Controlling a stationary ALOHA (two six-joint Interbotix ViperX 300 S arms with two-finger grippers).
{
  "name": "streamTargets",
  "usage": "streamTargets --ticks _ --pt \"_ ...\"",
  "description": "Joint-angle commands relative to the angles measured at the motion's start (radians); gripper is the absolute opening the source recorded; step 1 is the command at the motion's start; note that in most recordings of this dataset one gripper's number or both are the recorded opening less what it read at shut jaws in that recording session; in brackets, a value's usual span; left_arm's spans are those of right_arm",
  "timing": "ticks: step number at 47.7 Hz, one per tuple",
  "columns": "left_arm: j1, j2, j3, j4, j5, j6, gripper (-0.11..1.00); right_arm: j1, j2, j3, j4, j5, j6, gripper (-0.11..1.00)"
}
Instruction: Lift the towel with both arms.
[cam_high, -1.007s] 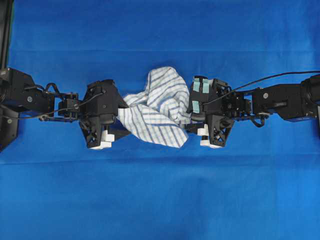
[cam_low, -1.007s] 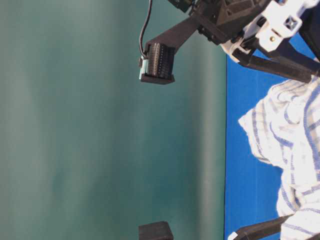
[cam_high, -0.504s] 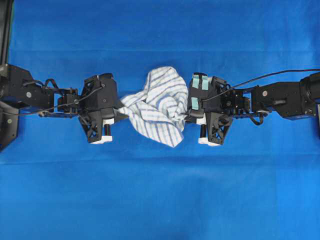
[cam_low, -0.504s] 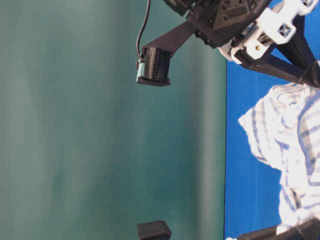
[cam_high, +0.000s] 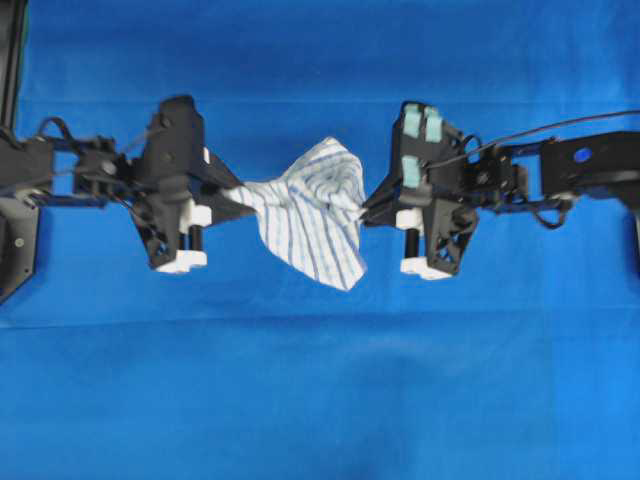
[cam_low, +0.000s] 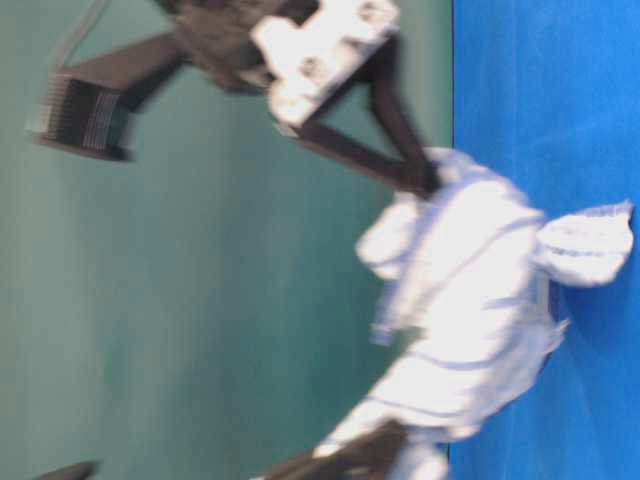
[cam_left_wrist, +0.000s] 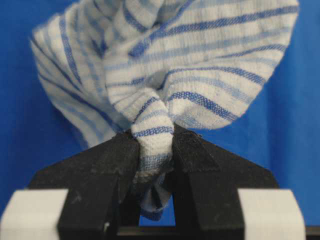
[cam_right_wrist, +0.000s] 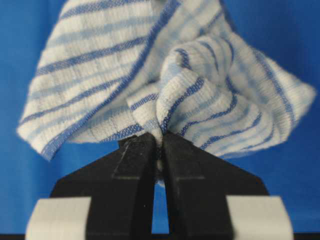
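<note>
The towel (cam_high: 315, 205), white with blue and grey stripes, hangs bunched between both arms above the blue cloth. My left gripper (cam_high: 228, 192) is shut on its left end; the left wrist view shows a thick fold of towel (cam_left_wrist: 200, 65) pinched between the black fingers (cam_left_wrist: 120, 152). My right gripper (cam_high: 368, 205) is shut on its right end, with a thin fold of towel (cam_right_wrist: 165, 85) squeezed between its fingers (cam_right_wrist: 137, 150). In the blurred table-level view the towel (cam_low: 470, 300) hangs off the surface, one corner drooping toward the blue cloth.
A blue cloth (cam_high: 320, 400) covers the whole table under the arms. A dark frame post (cam_high: 12, 60) stands at the far left edge. The right arm's cable (cam_high: 560, 128) runs off to the right. A green backdrop (cam_low: 200, 300) fills the table-level view.
Both grippers closed on the towel's ends, then rose. The towel left the table and stretched between them; the arms look larger and blurred from motion.
</note>
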Motion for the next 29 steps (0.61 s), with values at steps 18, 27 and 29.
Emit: streamTargets --ticks 18,27,29 --pt "0.046 -0.238 -0.235 0.002 0.272 0.011 0.09 -0.018 -0.242 -0.244 -0.063 0.285 -0.002 0.05" --pt "0.049 -0.261 -0.354 0.005 0.345 0.017 0.09 -0.017 -0.296 -0.341 -0.078 0.36 -0.002 0.05" --pt "0.049 -0.261 -0.383 0.006 0.364 0.018 0.09 -0.018 -0.302 -0.362 -0.08 0.374 -0.002 0.05"
